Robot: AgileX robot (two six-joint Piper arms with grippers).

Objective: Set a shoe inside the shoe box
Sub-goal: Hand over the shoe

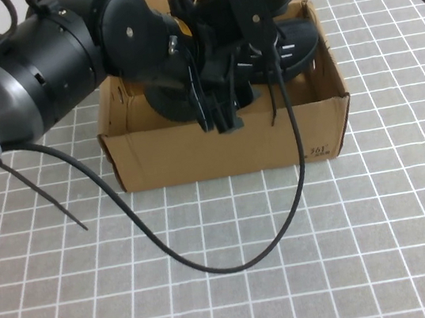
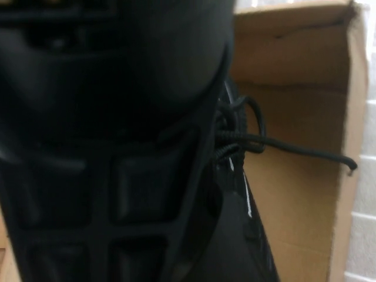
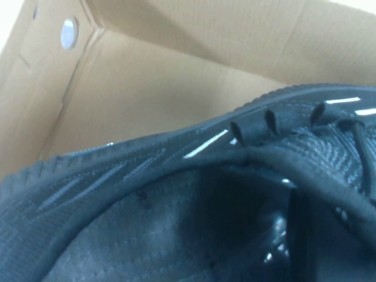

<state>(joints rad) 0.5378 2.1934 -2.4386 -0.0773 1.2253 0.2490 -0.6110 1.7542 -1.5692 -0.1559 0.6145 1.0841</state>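
The black shoe (image 1: 296,41) is inside the brown shoe box (image 1: 227,147), toward its right side, with white dashes showing on its side. My left gripper (image 1: 222,113) hangs above the box at the middle, close to the front wall. The left wrist view is largely filled by my right gripper's black ribbed body (image 2: 117,176), with laces (image 2: 249,138) against the box wall (image 2: 294,88). My right gripper (image 1: 259,44) comes down from the back onto the shoe. The right wrist view looks into the shoe's opening (image 3: 176,229), where the gripper (image 3: 289,226) grips the collar.
A loose black cable (image 1: 241,267) loops over the gridded table in front of the box. A second thin cable (image 1: 50,195) trails at the left. The bulky left arm (image 1: 38,65) covers the box's left rear. A small dark print (image 1: 317,150) marks the box's front right corner.
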